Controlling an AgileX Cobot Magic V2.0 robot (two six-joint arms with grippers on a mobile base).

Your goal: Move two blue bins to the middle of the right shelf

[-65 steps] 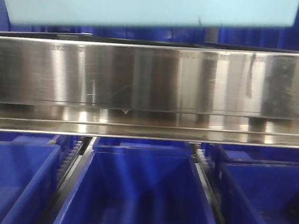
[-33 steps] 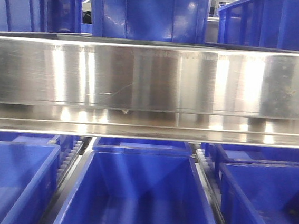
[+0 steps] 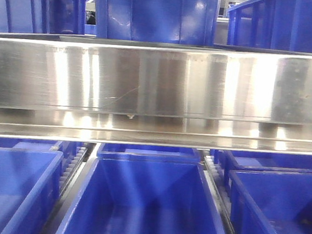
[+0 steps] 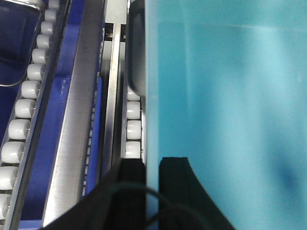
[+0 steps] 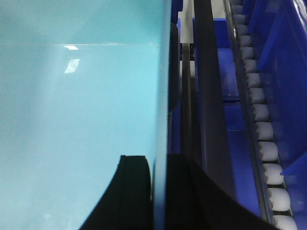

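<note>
Your left gripper [image 4: 152, 165] has its jaws pinched narrowly on one wall of the light-blue bin [image 4: 225, 96], with one black finger on each side of the thin edge. Your right gripper [image 5: 159, 163] grips the opposite wall the same way, jaws nearly closed with only the wall between them. The bin is held between both arms. It fills most of each wrist view, and neither view shows you what lies under it.

Just beside the left grip runs a row of white rollers [image 4: 133, 129], then a steel rail [image 4: 79, 120], then an outer roller track [image 4: 21, 129]. A dark rounded shape [image 4: 135, 52] sits against the bin wall above the rollers. It may be part of the bin's rim, but the view is too close to say.

On the right side a dark rail [image 5: 208, 96] stands close to the bin wall. Beyond it are a line of grey rollers [image 5: 261, 129] and a dark blue bin [image 5: 288, 57].

In the front view a steel shelf beam [image 3: 159, 81] crosses the whole frame. Upper blue bins [image 3: 155, 12] stand above it and open blue bins [image 3: 147, 204] sit below.
</note>
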